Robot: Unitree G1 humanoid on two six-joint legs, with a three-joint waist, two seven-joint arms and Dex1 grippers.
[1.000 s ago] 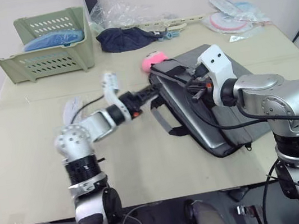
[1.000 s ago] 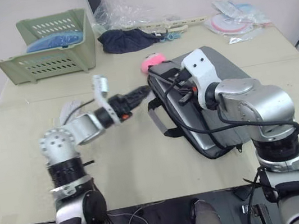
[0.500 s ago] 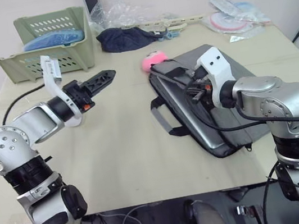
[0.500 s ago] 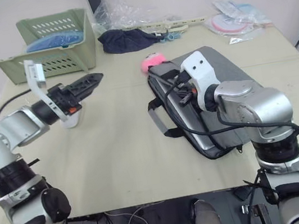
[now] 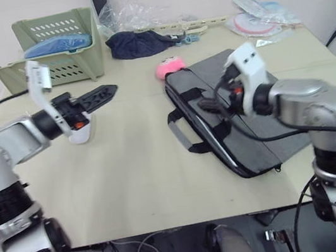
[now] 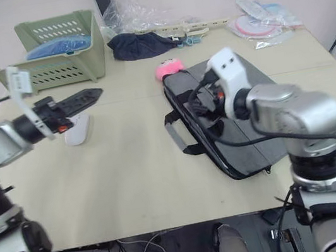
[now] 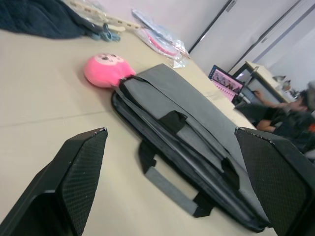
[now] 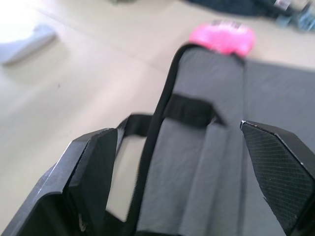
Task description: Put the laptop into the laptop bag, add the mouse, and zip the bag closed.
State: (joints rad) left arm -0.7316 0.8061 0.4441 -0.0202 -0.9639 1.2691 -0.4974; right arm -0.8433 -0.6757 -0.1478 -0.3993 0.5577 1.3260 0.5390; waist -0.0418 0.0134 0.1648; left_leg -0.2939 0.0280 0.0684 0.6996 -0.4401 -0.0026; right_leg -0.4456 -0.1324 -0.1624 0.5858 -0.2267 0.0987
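Note:
The grey laptop bag lies flat on the table's right half, its black handles pointing toward the middle. The laptop is hidden. My right gripper hovers open just above the bag's far-left part, over its black strap, holding nothing. The white mouse rests on the table at the left. My left gripper floats open above and just right of the mouse, pointing toward the bag and well apart from it.
A pink round plush touches the bag's far corner. A green basket stands at the far left. A dark navy cloth, plastic wrapping and small packets lie along the far edge.
My left arm swung left, away from the bag's edge, and now hangs over the mouse. My right gripper opened and rose slightly off the bag's strap area.

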